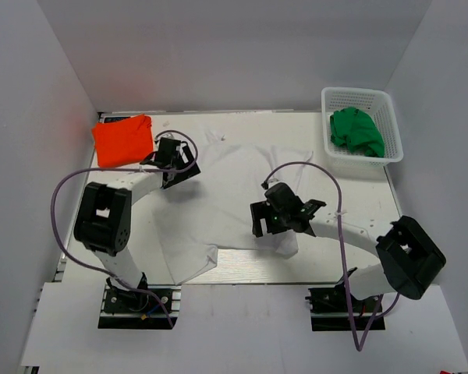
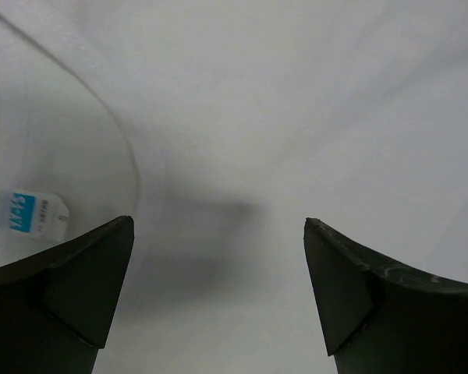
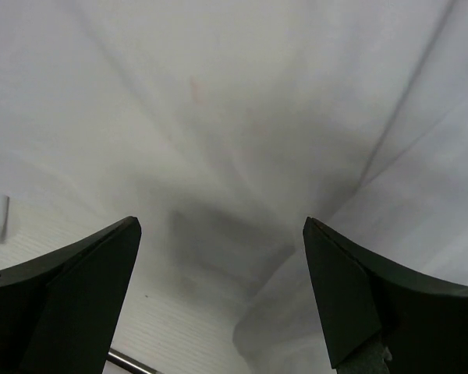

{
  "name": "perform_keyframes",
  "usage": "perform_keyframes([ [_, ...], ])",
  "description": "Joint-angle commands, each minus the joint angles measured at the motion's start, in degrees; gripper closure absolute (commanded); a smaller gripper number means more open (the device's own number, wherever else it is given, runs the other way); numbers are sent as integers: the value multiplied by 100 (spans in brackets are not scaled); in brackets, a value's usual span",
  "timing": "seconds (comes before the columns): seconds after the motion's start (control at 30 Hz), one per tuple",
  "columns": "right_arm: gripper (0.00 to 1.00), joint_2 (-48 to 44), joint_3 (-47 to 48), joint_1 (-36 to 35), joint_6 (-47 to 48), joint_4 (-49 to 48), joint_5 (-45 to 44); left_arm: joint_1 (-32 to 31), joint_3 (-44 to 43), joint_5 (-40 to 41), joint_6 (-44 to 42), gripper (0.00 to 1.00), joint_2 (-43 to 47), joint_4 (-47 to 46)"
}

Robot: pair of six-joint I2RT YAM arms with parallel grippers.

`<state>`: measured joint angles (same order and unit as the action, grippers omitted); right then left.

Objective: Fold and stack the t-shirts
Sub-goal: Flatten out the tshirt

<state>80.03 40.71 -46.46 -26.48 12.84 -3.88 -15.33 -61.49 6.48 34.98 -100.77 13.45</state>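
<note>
Left tool (image 1: 170, 162) spread wide, right over white shirt (image 1: 234, 199) near collar. Right tool (image 1: 274, 220) spread wide too, over shirt's near hem. White shirt flat on bench (image 1: 296, 274). Orange shirt (image 1: 123, 139) folded, far left. Green shirt (image 1: 357, 131) in basket (image 1: 392, 136).

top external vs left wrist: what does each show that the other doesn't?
Only top external: the folded orange t-shirt at far left, the green t-shirt in the basket, the right gripper, both arms. Only left wrist: a blue-and-white label on the cloth, and the left gripper open just above it. Both: the white t-shirt spread out.
</note>
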Motion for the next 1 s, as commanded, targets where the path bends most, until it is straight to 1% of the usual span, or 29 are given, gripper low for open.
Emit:
perform_keyframes([
  [0.0,10,-330,691,49,301,342,-763,-145,268,-603,-132,0,1120,-298],
  [0.07,10,-251,798,58,284,578,-1148,-145,567,-892,-132,0,1349,-588],
  [0.1,10,-216,850,75,284,640,-1420,-145,621,-946,-132,0,1402,-589],
  [0.17,10,3,939,84,240,834,-1868,-145,709,-1016,-132,0,1402,-642],
  [0.2,10,56,991,93,205,869,-1958,-145,770,-1017,-132,0,1315,-642],
  [0.23,10,265,1026,119,213,930,-1950,-145,831,-1296,-132,0,1167,-694],
  [0.33,10,600,1158,146,205,1010,-1836,-145,1068,-1780,-132,0,928,-861],
  [0.4,10,680,1167,146,214,1062,-1862,-145,1218,-1913,-132,0,744,-1011],
  [0.5,10,813,1133,190,161,1290,-1984,-145,1341,-1818,-132,0,612,-959],
  [0.63,10,795,755,435,-163,1607,-2002,-145,1455,-1580,-80,0,497,-819],
  [0.7,10,629,475,689,-365,1852,-2046,-32,1526,-1580,-79,0,427,-818],
  [0.73,10,550,412,752,-541,2028,-2221,-31,1579,-1397,-1,0,427,-748],
  [0.77,10,384,351,822,-621,2108,-2327,-31,1579,-1273,0,0,366,-661],
  [0.8,10,164,133,1040,-735,2239,-2476,-31,1579,-1124,0,0,365,-590],
  [0.83,10,-81,61,1120,-753,2345,-2529,-31,1579,-1123,0,0,313,-589],
  [0.9,10,-346,-123,1515,-920,2381,-2469,-31,1527,-861,0,0,312,-441],
  [0.93,10,-748,-177,1595,-912,2398,-2434,-31,1526,-807,0,0,312,-440],
  [0.97,10,-856,-273,1735,-1016,2407,-2451,-31,1526,-754,0,0,312,-388],
])
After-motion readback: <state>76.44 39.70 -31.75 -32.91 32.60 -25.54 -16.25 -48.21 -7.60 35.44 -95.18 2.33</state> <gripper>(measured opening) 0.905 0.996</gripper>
